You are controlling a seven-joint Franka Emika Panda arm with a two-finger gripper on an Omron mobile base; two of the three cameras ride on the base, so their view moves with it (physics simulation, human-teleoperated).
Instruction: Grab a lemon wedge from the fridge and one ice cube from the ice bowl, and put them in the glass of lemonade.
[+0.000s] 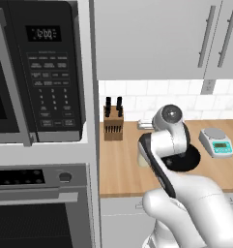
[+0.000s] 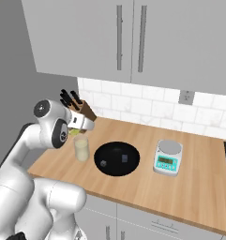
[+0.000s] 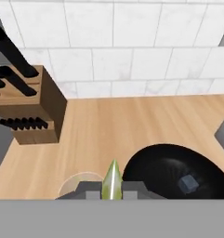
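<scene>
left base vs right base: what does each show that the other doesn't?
Left base alone: the microwave and the oven beneath it, left of the counter. Right base alone: the glass of lemonade whole, with the gripper above it, shut on the lemon wedge, and the cubes in the ice bowl. Both: knife block, scale, the ice bowl, wooden counter, wall cabinets.

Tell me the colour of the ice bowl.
Black; the ice bowl shows best in the right base view.
</scene>
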